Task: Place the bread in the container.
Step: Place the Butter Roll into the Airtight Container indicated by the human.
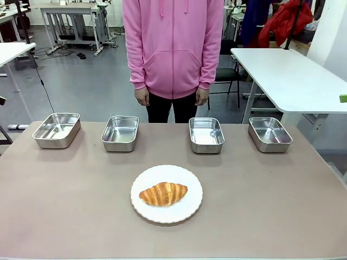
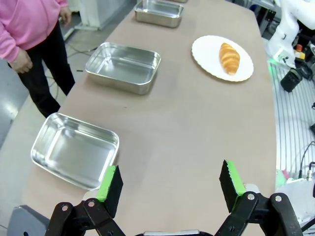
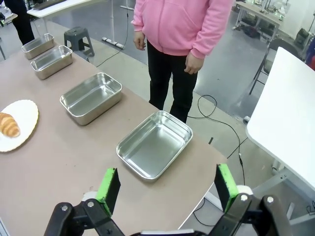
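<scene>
Jaws apart, empty, on left gripper (image 2: 170, 179) and right gripper (image 3: 167, 182), raised over opposite ends of table (image 1: 271, 211), likely awaiting a target. Bread (image 1: 162, 194) centred on white plate (image 1: 164, 175), near side, well apart from row of steel pans (image 1: 206, 148).

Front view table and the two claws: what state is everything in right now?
Golden-brown croissant, lying untouched on the plate.
Round white plate, holding the croissant.
Four rectangular stainless-steel pans, all empty.
Left gripper, open, holding nothing.
Right gripper, open, holding nothing.
Person's hands, hanging idle.
</scene>
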Available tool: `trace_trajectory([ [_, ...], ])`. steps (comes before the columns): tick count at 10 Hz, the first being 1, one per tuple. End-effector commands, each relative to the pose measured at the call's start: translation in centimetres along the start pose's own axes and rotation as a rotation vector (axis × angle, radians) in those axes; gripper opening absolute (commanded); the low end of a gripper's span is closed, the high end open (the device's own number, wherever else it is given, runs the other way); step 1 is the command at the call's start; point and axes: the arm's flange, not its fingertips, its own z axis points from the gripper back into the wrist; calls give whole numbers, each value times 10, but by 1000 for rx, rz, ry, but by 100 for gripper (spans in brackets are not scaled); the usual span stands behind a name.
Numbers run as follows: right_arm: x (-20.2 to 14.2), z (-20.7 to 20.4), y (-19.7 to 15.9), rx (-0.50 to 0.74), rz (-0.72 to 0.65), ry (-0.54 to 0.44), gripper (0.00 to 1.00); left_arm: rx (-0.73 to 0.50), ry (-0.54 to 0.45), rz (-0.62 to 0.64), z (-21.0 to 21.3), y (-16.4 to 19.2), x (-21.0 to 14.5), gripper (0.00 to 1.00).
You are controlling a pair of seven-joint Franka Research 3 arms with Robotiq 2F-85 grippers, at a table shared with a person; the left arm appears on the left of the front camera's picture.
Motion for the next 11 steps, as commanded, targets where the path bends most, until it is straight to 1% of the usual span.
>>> trace_trajectory([
  [1, 3, -3, -6, 36, 23, -45, 100, -15, -51, -38, 4, 0, 0, 100],
  [5, 8, -1, -3, 43, 20, -46, 100, 6, -93, -37, 4, -18, 7, 100],
  [8, 11, 3, 0, 45, 20, -49, 100, 49, -159, 43, 6, -32, 17, 100],
  [11, 13, 4, 0, 46, 19, -49, 100, 82, -177, 95, 5, -43, 23, 100],
])
